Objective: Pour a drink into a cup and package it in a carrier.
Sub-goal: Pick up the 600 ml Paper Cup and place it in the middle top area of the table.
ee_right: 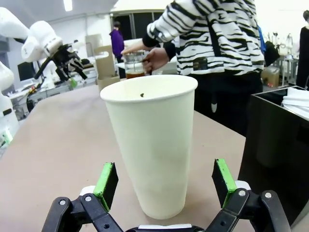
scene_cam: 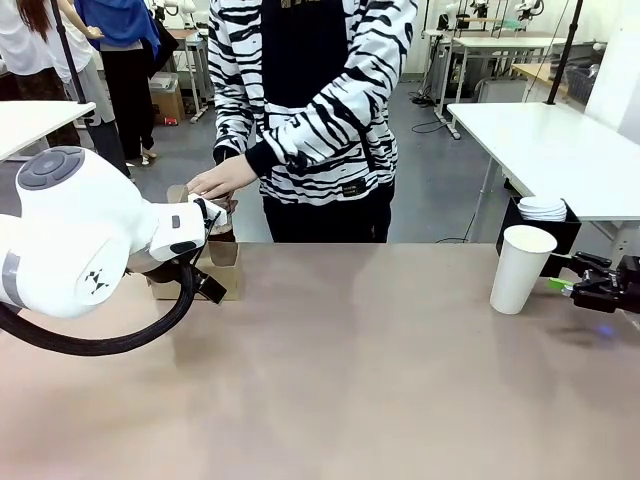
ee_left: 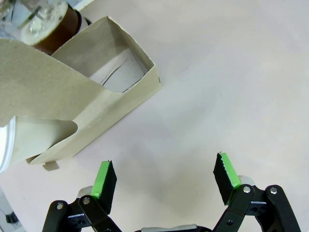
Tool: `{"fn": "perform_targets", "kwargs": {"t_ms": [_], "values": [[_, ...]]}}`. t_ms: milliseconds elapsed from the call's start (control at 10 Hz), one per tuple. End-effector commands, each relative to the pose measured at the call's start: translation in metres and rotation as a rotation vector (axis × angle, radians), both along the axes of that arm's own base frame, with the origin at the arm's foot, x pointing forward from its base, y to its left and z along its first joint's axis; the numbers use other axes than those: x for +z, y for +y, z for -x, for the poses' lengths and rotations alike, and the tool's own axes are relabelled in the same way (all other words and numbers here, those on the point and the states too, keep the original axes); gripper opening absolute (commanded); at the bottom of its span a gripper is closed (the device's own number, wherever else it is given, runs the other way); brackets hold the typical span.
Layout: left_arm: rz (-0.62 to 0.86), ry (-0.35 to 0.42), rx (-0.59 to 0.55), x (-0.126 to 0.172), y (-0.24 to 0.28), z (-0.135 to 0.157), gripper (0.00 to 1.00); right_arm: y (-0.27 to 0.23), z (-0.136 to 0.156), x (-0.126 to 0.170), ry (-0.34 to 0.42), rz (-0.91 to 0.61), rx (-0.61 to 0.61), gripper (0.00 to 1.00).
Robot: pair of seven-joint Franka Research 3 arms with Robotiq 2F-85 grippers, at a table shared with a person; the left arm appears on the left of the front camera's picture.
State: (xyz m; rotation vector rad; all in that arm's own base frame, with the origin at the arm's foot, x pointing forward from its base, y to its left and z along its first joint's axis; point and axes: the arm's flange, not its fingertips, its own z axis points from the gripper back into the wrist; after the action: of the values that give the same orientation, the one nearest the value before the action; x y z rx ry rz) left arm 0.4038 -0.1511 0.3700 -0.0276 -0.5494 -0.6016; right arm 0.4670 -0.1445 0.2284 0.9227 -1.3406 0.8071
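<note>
From the front, the open white cup (scene_cam: 522, 268) stands at the worktop's (scene_cam: 350, 380) 3 o'clock. The right wrist view shows the right tool (ee_right: 164, 164) spread around it without touching, and a person's hand (ee_right: 155, 57) holding the drink (ee_right: 134, 74) beside the carrier (ee_right: 108, 72). The left tool (ee_left: 164, 162) is spread, with the carrier at its 10 o'clock.

Black box (scene_cam: 568, 236) on the tan table's (scene_cam: 380, 380) far right, 1 white table (scene_cam: 560, 150) beyond

front far, wrists near; carrier (ee_left: 120, 112) shared
</note>
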Motion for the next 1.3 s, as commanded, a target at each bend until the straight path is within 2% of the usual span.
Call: {"fn": "perform_targets", "kwargs": {"t_ms": [0, 200, 1200], "values": [[0.001, 0.0, -0.001, 0.0, 0.0, 0.0, 1.0, 0.019, -0.015, 0.003, 0.01, 0.04, -0.004, 1.0], [0.001, 0.0, -0.001, 0.0, 0.0, 0.0, 1.0, 0.028, -0.023, -0.005, 0.014, 0.038, 0.006, 1.0], [0.001, 0.0, -0.001, 0.0, 0.0, 0.0, 1.0, 0.073, -0.054, -0.005, 0.031, -0.005, 0.103, 1.0]]}}
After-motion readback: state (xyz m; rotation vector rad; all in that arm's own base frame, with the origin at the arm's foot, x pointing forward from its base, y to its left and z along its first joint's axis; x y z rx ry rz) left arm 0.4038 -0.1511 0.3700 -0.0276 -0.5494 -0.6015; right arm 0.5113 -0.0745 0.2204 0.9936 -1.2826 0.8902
